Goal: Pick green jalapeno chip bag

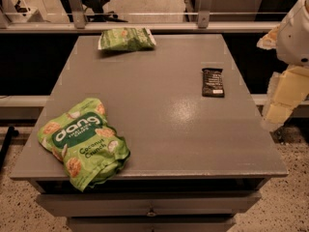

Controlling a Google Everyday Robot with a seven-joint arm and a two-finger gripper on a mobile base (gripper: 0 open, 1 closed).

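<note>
The green jalapeno chip bag (126, 38) lies flat at the far edge of the grey table (154, 105), left of centre, with a whitish left edge. My gripper (282, 100) hangs off the table's right side, pale and blurred, well away from the bag and level with the table's middle. It holds nothing that I can see.
A larger bright-green "dang Coconut Crunch" bag (84, 141) lies at the front left corner, overhanging the edge. A small dark brown bar wrapper (213, 82) lies on the right side. A rail and chair legs stand behind the table. Drawers sit below the front edge.
</note>
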